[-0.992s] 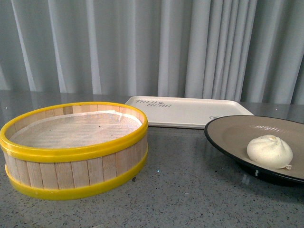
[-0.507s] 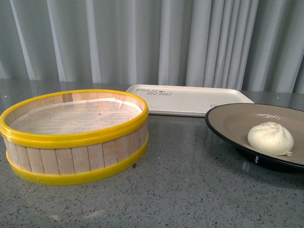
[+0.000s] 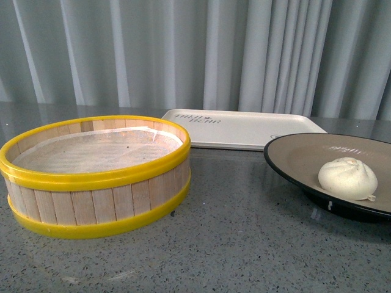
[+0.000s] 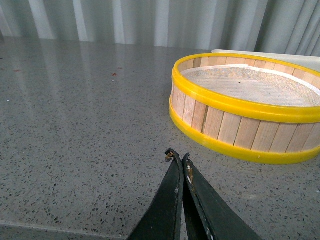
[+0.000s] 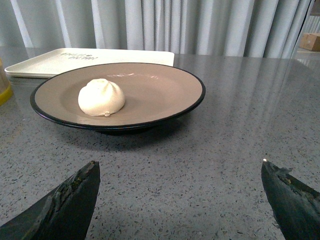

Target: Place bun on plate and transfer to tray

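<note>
The cream-white bun (image 3: 347, 179) lies on the grey-beige, black-rimmed plate (image 3: 305, 160) at the right of the grey table. The off-white tray (image 3: 244, 135) with dark lettering lies flat behind the plate. In the right wrist view the bun (image 5: 101, 97) sits left of the middle of the plate (image 5: 165, 90), and the tray (image 5: 60, 62) shows behind it. My right gripper (image 5: 180, 167) is open and empty, low over the table a short way in front of the plate. My left gripper (image 4: 179, 156) is shut and empty, over bare table beside the steamer basket. Neither gripper shows in the front view.
A wooden steamer basket (image 3: 98, 177) with yellow rims and a white cloth lining stands at the left; it also shows in the left wrist view (image 4: 250, 107). Grey curtains hang behind the table. A cardboard box (image 5: 310, 41) sits at the far edge in the right wrist view.
From one second ago to half a second ago the whole scene shifted upward in the front view, so the camera view moved. Since then nothing has moved.
</note>
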